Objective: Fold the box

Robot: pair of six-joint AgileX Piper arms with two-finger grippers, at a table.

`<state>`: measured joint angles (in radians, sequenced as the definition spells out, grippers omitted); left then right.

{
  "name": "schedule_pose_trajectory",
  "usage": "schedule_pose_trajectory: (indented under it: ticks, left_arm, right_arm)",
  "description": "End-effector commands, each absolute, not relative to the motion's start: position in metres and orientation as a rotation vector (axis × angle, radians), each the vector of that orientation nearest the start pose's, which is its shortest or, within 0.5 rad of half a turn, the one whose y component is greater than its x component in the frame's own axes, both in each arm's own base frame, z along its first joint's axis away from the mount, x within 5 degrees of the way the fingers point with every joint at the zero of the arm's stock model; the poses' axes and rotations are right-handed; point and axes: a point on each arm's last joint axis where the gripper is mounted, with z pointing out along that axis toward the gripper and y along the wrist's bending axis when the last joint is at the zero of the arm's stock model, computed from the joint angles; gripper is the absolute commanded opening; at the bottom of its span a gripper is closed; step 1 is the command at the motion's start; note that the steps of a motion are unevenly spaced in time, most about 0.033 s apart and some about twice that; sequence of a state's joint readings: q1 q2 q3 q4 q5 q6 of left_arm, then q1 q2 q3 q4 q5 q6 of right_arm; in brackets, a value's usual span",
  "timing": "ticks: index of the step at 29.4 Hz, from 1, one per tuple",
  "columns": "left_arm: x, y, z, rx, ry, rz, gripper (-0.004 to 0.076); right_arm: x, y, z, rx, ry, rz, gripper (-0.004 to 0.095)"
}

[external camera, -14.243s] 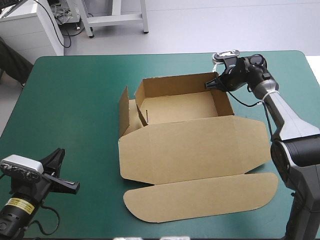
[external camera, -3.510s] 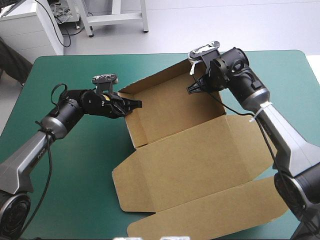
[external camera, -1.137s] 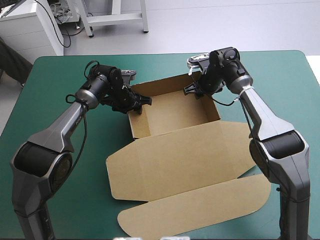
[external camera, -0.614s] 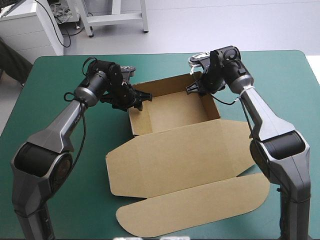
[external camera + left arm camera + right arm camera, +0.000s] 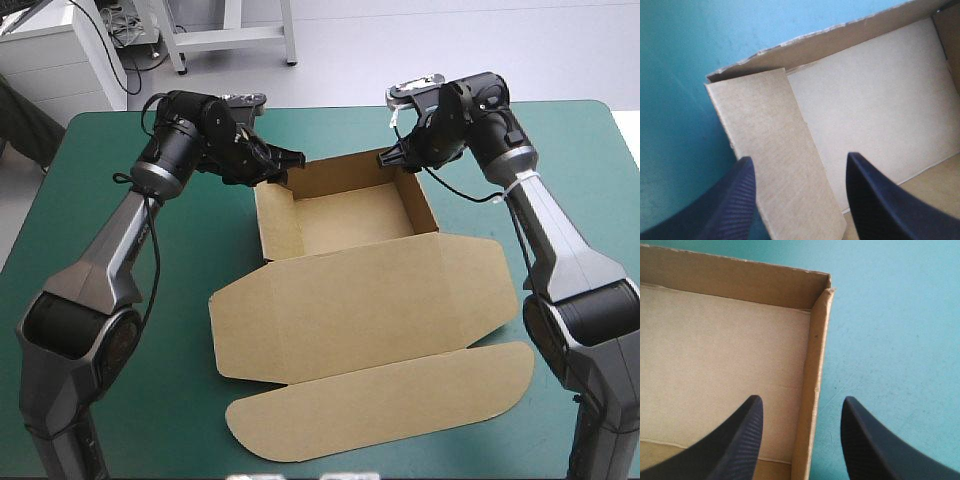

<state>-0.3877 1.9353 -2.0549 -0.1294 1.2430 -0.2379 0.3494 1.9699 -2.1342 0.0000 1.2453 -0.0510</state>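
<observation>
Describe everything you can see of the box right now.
The box is plain brown board, formed into an open tray with its walls raised, toward the far side of the teal-green table. Its lid lies flat toward the near edge, ending in a long rounded flap. The open left tool straddles the left wall from above, the open right tool the right wall's far end; contact cannot be confirmed.

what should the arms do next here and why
Probably draw the left arm back and lower the right to the right wall. The left gripper and right gripper hang open over the far corners of the box, gripping nothing. Its tray walls already stand unaided, with the lid lying flat.
</observation>
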Motion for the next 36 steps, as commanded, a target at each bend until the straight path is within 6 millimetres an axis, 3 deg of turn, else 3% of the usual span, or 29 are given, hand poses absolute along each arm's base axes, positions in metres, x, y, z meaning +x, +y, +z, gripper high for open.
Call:
schedule_pose_trajectory:
  ticks: [1, 3, 6, 12, 16, 21, 30, 33, 36]
  left_arm:
    - [0.348, -0.151, 0.434, 0.271, 2.488, -0.342, 0.0295]
    - [0.336, -0.142, 0.452, 0.308, 2.427, -0.291, 0.0198]
    - [0.306, -0.126, 0.485, 0.387, 2.31, -0.225, -0.001]
    - [0.24, -0.096, 0.537, 0.507, 2.1, -0.139, -0.0008]
    - [0.197, -0.079, 0.541, 0.539, 2.064, -0.123, -0.0008]
    - [0.163, -0.065, 0.511, 0.552, 2.075, -0.117, -0.0008]
    - [0.101, -0.04, 0.409, 0.545, 2.026, -0.135, -0.0008]
    - [0.082, -0.033, 0.371, 0.489, 2.045, -0.177, -0.0008]
    - [0.065, -0.026, 0.333, 0.45, 2.04, -0.203, -0.0008]
  right_arm:
    - [0.382, 0.137, 0.422, -0.473, 2.409, 0.117, 0.0455]
    - [0.382, 0.137, 0.423, -0.473, 2.407, 0.117, 0.0455]
    - [0.383, 0.137, 0.421, -0.473, 2.409, 0.108, 0.0453]
    - [0.392, 0.135, 0.41, -0.477, 2.431, 0.033, 0.0453]
    - [0.403, 0.138, 0.393, -0.493, 2.469, 0.016, 0.0454]
    - [0.419, 0.144, 0.364, -0.512, 2.532, 0.003, 0.0453]
    - [0.441, 0.153, 0.313, -0.523, 2.641, -0.009, 0.0445]
    - [0.446, 0.15, 0.309, -0.469, 2.64, -0.019, 0.0361]
    - [0.448, 0.143, 0.309, -0.433, 2.644, -0.033, 0.0152]
